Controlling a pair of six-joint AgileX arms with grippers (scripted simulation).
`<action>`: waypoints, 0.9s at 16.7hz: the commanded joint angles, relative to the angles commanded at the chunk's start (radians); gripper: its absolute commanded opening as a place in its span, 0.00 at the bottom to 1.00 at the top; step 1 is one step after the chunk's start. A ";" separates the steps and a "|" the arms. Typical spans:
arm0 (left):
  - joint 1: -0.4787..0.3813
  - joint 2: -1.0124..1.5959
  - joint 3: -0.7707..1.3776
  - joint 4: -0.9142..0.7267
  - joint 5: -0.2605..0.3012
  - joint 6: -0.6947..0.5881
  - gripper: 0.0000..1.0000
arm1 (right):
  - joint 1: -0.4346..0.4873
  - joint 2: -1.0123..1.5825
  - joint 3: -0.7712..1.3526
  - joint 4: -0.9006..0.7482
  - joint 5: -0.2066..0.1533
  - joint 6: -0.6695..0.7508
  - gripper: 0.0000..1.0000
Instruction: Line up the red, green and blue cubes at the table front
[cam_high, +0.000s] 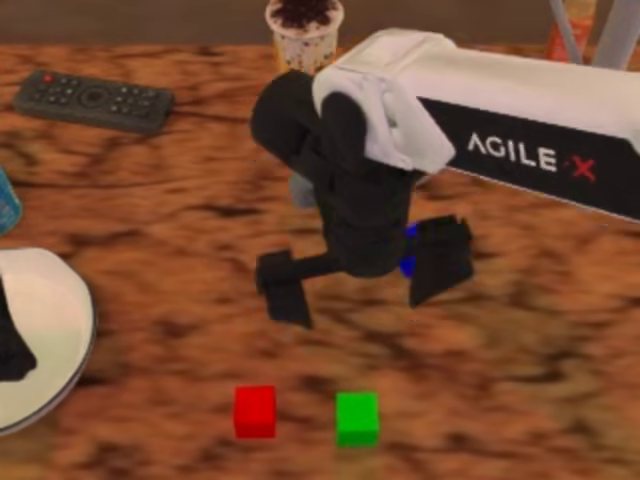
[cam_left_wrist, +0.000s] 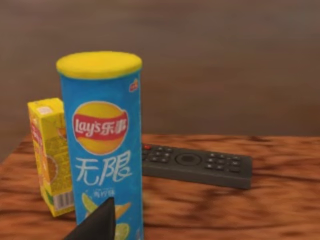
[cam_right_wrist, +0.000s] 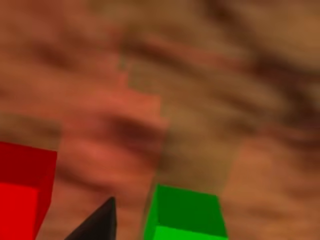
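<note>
The red cube (cam_high: 255, 411) and the green cube (cam_high: 357, 417) sit side by side near the front edge of the wooden table (cam_high: 520, 360), a small gap between them. Only a sliver of the blue cube (cam_high: 408, 250) shows, under my right wrist behind them. My right gripper (cam_high: 362, 290) hovers there with its fingers spread wide, open, the blue cube close to the right-hand finger (cam_high: 440, 262). In the right wrist view, one fingertip (cam_right_wrist: 102, 220) points between the red cube (cam_right_wrist: 22, 195) and the green cube (cam_right_wrist: 185, 212). My left arm (cam_high: 10, 345) is parked at the left edge.
A round white plate (cam_high: 55, 320) lies front left. A black remote (cam_high: 95, 98) is at the back left and a drink cup (cam_high: 305, 25) at the back middle. A blue chips can (cam_left_wrist: 102, 145) and a yellow juice box (cam_left_wrist: 50, 155) stand near the left edge.
</note>
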 joint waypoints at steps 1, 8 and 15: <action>0.000 0.000 0.000 0.000 0.000 0.000 1.00 | -0.030 0.035 0.046 -0.018 -0.001 -0.082 1.00; 0.000 0.000 0.000 0.000 0.000 0.000 1.00 | -0.225 0.226 0.328 -0.109 -0.006 -0.558 1.00; 0.000 0.000 0.000 0.000 0.000 0.000 1.00 | -0.256 0.247 0.376 -0.116 -0.005 -0.620 1.00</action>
